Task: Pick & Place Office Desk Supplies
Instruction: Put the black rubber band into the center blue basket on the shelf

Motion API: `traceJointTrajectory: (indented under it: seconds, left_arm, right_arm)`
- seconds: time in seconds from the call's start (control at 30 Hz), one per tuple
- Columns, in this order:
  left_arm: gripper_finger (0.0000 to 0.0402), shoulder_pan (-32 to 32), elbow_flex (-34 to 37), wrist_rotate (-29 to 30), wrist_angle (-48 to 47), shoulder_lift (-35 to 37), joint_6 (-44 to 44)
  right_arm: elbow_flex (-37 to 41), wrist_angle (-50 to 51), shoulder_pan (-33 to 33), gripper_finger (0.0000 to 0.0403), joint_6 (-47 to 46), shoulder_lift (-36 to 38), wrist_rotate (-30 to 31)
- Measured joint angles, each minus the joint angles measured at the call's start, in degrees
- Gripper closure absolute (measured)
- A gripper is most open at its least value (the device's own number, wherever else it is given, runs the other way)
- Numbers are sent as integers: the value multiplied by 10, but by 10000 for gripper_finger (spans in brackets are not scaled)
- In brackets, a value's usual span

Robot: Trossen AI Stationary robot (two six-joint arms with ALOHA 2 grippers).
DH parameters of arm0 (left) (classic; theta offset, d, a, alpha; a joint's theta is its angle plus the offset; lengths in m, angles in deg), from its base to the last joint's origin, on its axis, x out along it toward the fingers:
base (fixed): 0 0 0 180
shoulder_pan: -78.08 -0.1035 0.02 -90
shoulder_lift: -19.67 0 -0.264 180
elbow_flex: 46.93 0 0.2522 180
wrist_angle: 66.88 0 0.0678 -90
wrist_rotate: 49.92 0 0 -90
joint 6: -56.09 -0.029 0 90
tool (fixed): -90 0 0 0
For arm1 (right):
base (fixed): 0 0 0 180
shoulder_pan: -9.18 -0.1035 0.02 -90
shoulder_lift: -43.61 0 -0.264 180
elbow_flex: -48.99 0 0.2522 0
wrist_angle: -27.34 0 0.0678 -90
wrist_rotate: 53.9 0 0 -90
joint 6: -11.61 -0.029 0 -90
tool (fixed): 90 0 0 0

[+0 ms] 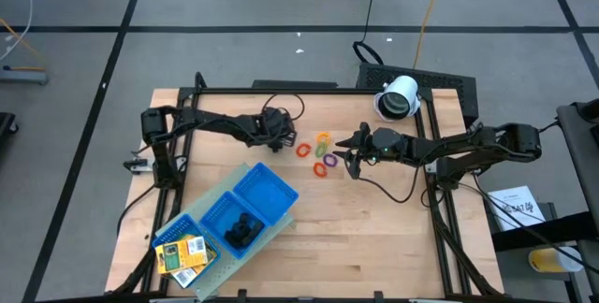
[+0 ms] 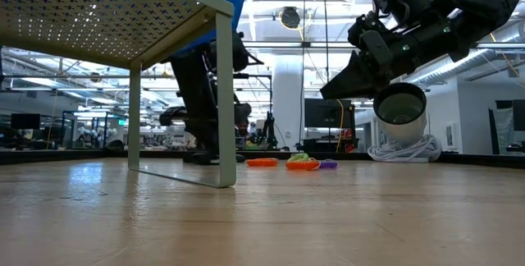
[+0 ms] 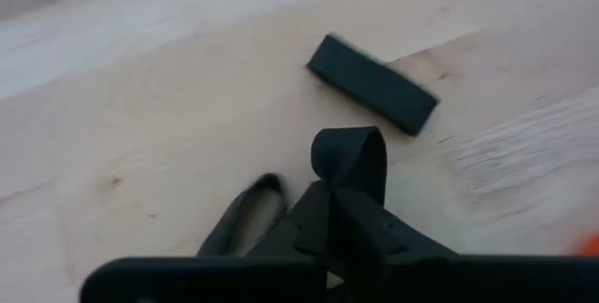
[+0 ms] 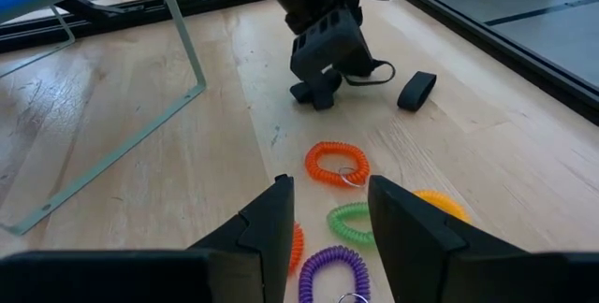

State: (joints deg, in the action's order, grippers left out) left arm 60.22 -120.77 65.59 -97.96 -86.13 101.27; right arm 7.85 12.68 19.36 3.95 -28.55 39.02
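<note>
Several black clip-like pieces lie on the wooden table. My left gripper (image 1: 278,140) slants down on them and is shut on one black loop (image 3: 348,155). A flat black piece (image 3: 372,83) lies just beyond it, and another loop (image 3: 245,214) rests beside the fingers. Coloured rings lie mid-table: orange (image 4: 337,163), green (image 4: 348,221), purple (image 4: 332,270) and yellow (image 4: 435,205). My right gripper (image 4: 328,219) hovers open over the rings, touching none. The blue tray (image 1: 271,189) holds black pieces (image 1: 241,231) and yellow packs (image 1: 180,253). My left gripper pinches the near end of the black loop (image 3: 344,180) between its two fingertips. The fingers come slanting down from the table's left side. The rest of the loop stands out past the fingertips, low over the table; whether it is lifted clear cannot be told.
A white cylindrical device (image 1: 399,97) lies at the table's far right, behind my right arm. The tray stands on a raised perforated rack with thin metal legs (image 2: 225,102) at the near left. Bare wood stretches along the near right of the table.
</note>
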Motion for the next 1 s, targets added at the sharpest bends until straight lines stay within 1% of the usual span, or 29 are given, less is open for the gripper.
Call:
traceJointTrajectory:
  seconds: [0.1,0.2,0.33,0.43,0.57,0.67,0.8,0.9,1.0]
  left_arm:
    - [372,5,0,5,17,0,-5]
    - [369,12,0,22,34,0,-5]
    - [388,24,0,36,62,0,-18]
    - [394,31,0,28,97,0,-44]
    - [374,37,-10,9,115,0,-62]
    - [369,38,-23,-6,115,3,-81]
    - [377,37,-30,-30,116,30,-102]
    - [393,40,-30,-31,111,66,-120]
    - [392,46,-30,-30,106,107,-143]
  right_arm:
    - [0,0,0,275,0,0,0]
    - [0,0,0,275,0,0,0]
    - [0,0,0,275,0,0,0]
    - [0,0,0,275,0,0,0]
    - [0,0,0,275,0,0,0]
    - [0,0,0,275,0,0,0]
    - [0,2,0,275,0,0,0]
    - [0,4,0,275,4,0,0]
    - [0,5,0,275,6,0,0]
